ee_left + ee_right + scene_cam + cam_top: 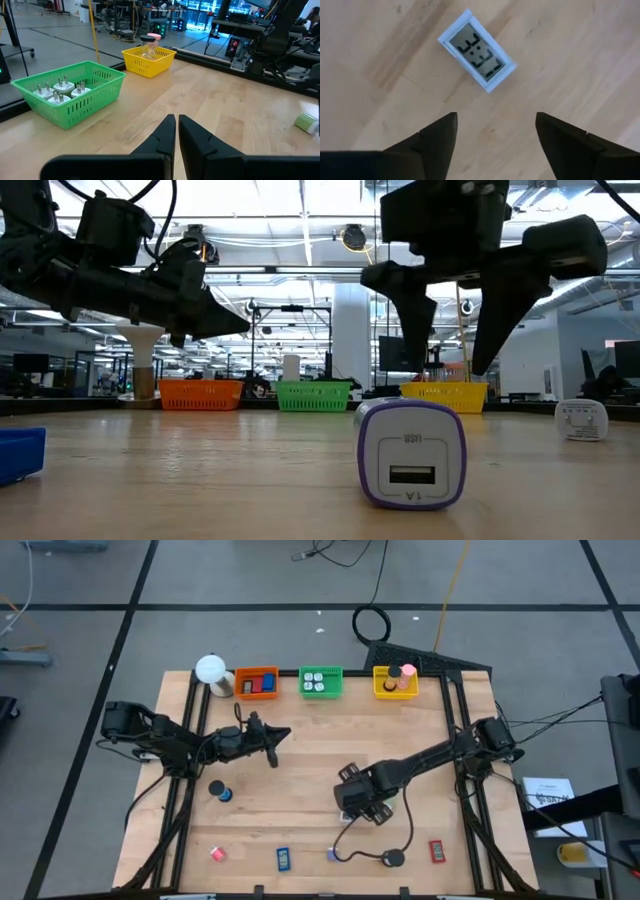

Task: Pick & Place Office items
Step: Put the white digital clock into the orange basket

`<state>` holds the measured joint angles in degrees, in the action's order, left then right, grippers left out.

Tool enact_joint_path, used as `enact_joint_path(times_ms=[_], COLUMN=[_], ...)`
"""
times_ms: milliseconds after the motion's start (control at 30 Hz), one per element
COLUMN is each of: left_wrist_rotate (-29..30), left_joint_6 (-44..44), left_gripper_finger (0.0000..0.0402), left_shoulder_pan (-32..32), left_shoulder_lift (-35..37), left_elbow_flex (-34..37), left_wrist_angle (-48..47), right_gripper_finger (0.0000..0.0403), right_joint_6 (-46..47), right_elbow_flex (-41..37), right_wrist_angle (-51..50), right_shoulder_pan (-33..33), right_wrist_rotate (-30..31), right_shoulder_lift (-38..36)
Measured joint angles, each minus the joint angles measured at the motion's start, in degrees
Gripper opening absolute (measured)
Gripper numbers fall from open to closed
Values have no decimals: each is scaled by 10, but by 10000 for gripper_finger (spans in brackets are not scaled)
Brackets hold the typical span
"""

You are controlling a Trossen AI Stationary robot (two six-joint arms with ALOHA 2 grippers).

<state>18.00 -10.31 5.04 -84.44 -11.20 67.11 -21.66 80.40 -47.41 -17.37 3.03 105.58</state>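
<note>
Under the right gripper (495, 132), jaws spread wide and holding nothing, a small white clock (476, 50) lies flat on the table (310, 740), display up, apart from both fingers; only the right wrist view shows it whole. Left gripper (176, 131) is closed, empty, hanging over bare wood near the back. 3 trays along the far edge: orange (256, 682), green (321, 682) w/ 4 white plugs, yellow (395, 681). Low view alone shows a purple-rimmed USB charger (411, 454) up close.
</note>
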Motion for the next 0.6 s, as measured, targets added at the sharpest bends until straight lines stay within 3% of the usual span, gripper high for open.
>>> enact_joint_path(times_ms=[300, 400, 600], left_wrist_rotate=[0, 0, 0], left_joint_6=[0, 0, 0], left_gripper_finger=[21, 21, 21], left_shoulder_pan=[0, 0, 0], left_shoulder_lift=[0, 0, 0], left_elbow_flex=[0, 0, 0], left_wrist_angle=[0, 0, 0], right_gripper_finger=[282, 280, 279], right_joint_6=[-153, -180, -232], right_elbow_flex=[-2, -2, -1], right_wrist_angle=[97, 123, 107], right_shoulder_pan=[-7, -6, -6], right_wrist_rotate=[-4, -38, -47], right_shoulder_lift=[28, 51, 87])
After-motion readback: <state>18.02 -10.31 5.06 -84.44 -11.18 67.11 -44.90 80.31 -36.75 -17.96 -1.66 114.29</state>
